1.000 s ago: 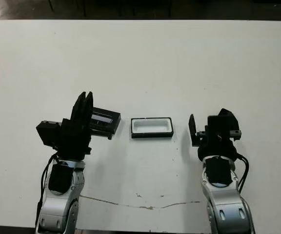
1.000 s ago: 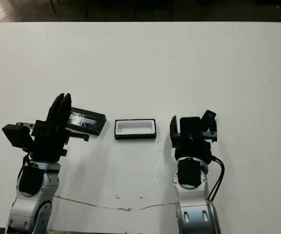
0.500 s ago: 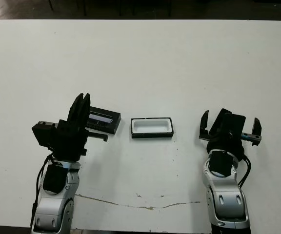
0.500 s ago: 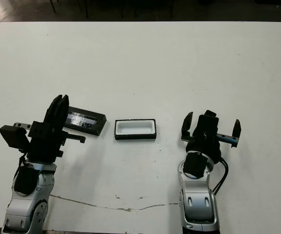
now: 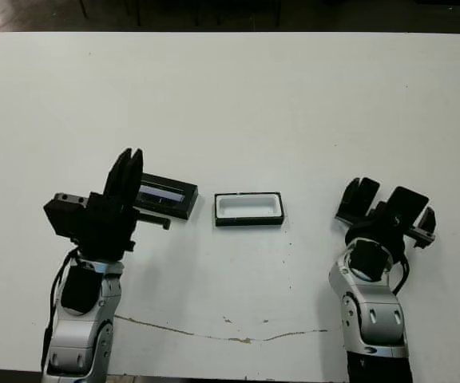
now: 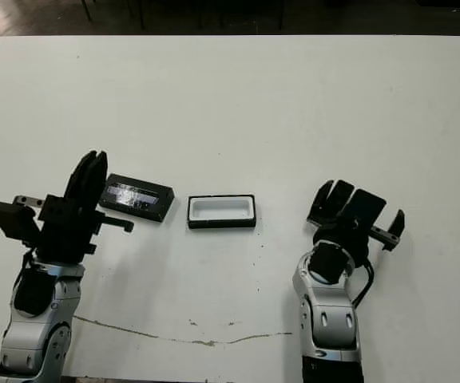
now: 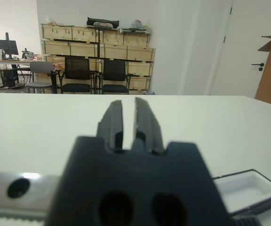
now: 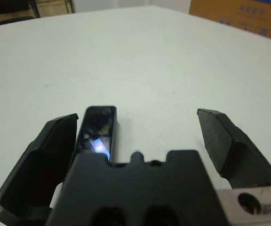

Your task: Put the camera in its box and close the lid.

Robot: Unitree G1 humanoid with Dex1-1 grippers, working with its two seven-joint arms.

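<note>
Right gripper (image 8: 140, 136): fingers spread wide apart, nothing clamped. In the right wrist view the camera (image 8: 98, 134) lies on the desk (image 5: 294, 104) between the fingers, hard against the inner face of one finger (image 8: 41, 160) and well clear of the other. Its long axis runs along the fingers' length, not across the gap; the glossy bluish patch sits toward the gripper body. In the head views the camera shows between the right gripper's fingers at lower right of the frame.

Left gripper (image 5: 128, 179): fingers close together with only a thin slit between them, holding nothing. It stands at left of centre, raised beside the lid (image 6: 136, 197).

Containers: the box (image 5: 248, 208) sits at centre frame, open, white lining bare, nothing inside. The lid lies flat just left of the box, apart from it, shiny strip up.

Judgement: the right arm is plainly the nearer one to the camera. Closing should catch the bar across its narrow width, though it is off-centre, so one finger would push it sideways first. The box lies left of the right gripper, well apart.
</note>
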